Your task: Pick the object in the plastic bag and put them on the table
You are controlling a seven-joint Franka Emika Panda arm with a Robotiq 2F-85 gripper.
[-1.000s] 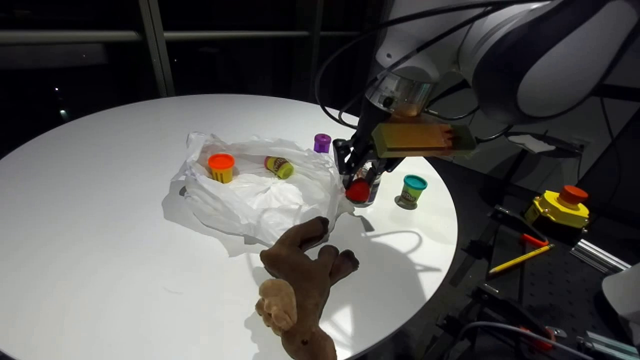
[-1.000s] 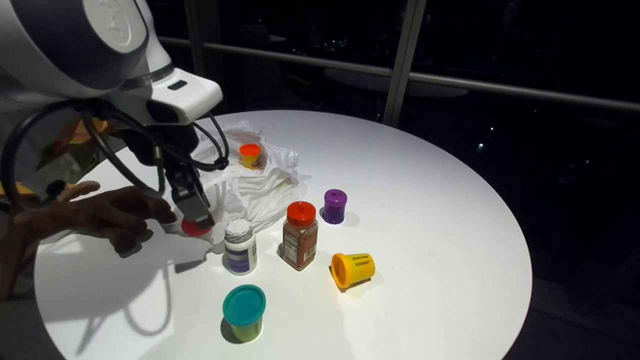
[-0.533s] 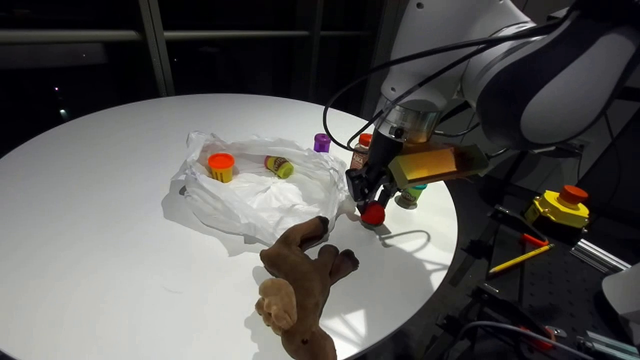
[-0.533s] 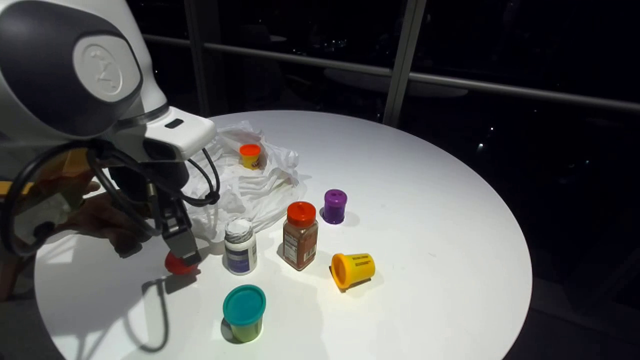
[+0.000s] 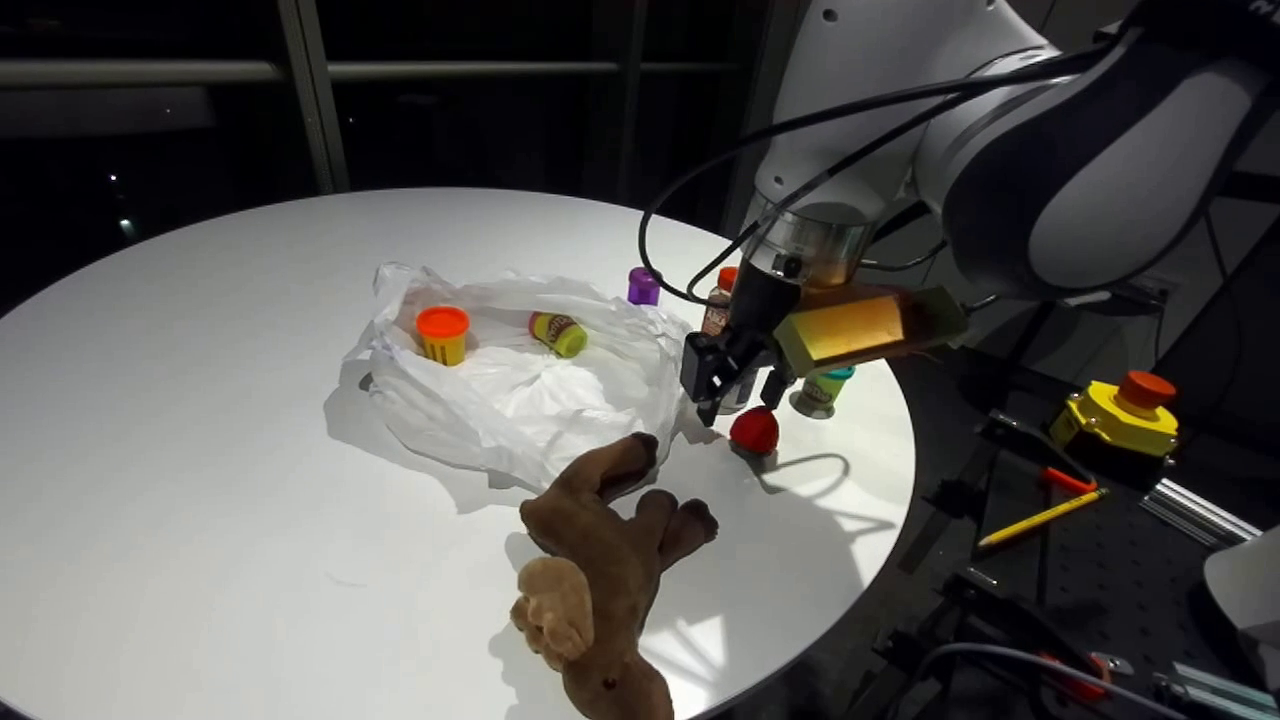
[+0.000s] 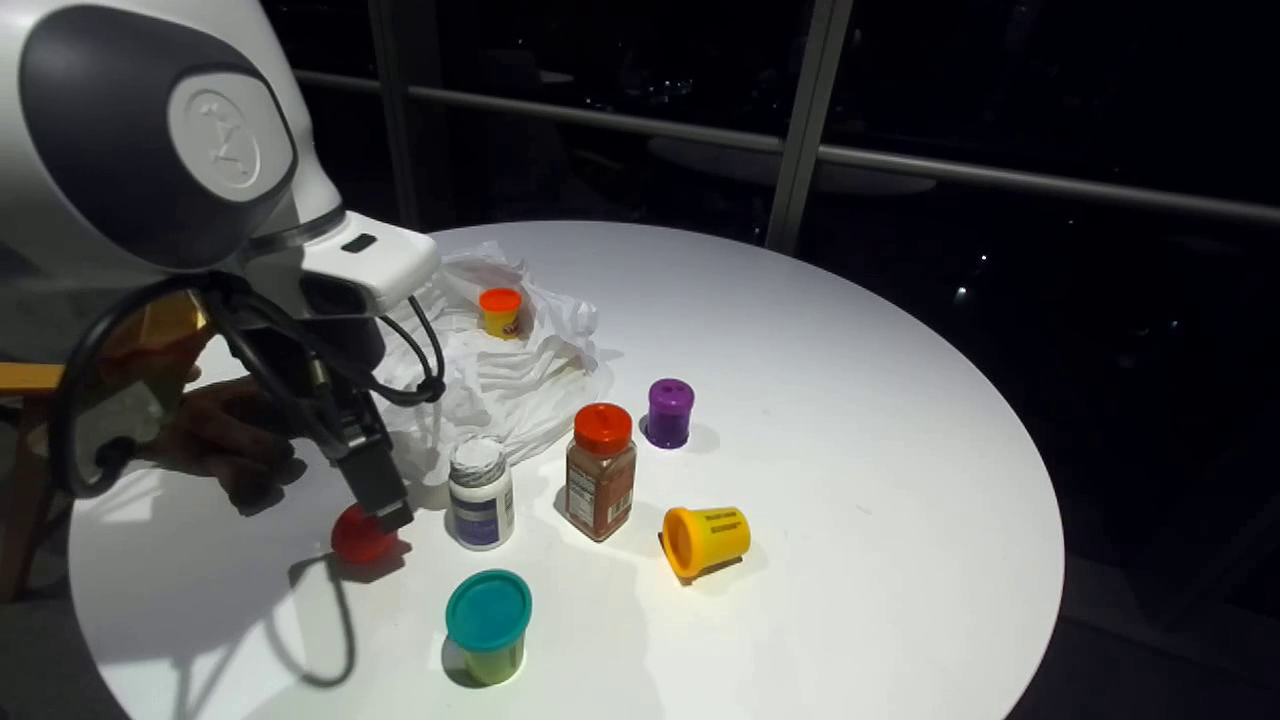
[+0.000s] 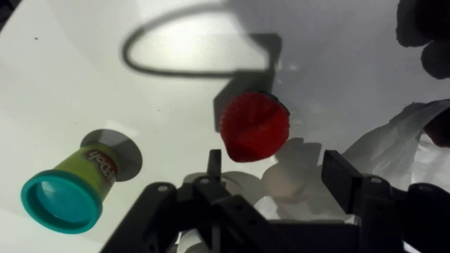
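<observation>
Parted fingers [image 5: 774, 388] hang near a red toy [image 5: 755, 432].

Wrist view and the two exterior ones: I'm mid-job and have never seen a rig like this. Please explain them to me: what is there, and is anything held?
The machine is a robot arm ending in a two-fingered hand. Two cameras outside it look across the round white table; the wrist view, taken from the arm's wrist, looks down past the fingers.

On the table a whitish plastic bag lies open, with an orange-lidded tub and a tipped yellow tub inside. Outside it are a brown plush toy, a teal-lidded tub, a white bottle, a jar with an orange-red cap, a purple pot and a yellow cup on its side.

Nothing looks held: the fingers stand apart, with a rounded red toy near their tips, apparently resting on the table.
</observation>
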